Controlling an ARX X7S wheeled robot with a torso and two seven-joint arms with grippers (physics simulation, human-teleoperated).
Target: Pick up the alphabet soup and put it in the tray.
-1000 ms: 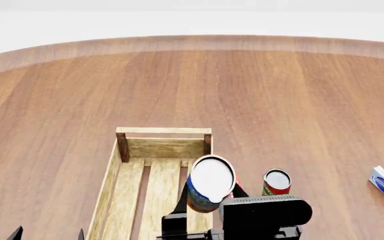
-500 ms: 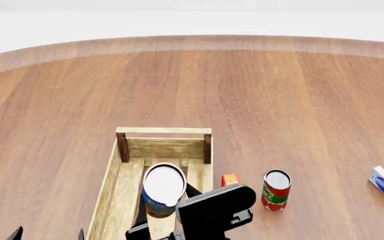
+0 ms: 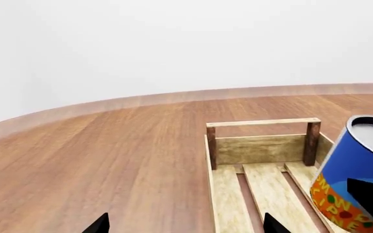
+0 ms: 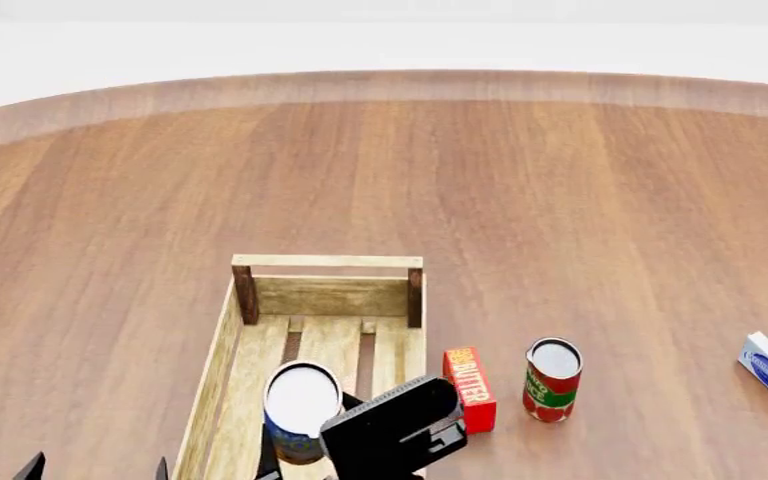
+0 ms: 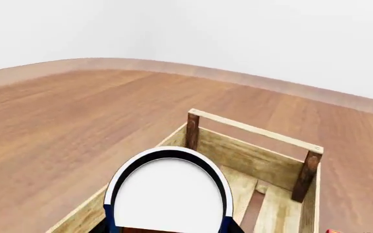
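Soup can carried in over the tray

My right gripper (image 4: 307, 450) clamps the alphabet soup (image 4: 301, 408) – slats of the tray (image 4: 211, 385) now beneath – release comes next

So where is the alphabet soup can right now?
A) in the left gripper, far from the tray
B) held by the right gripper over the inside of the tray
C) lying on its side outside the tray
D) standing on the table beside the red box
B: the alphabet soup is upright in the right gripper, over the slats of the tray.
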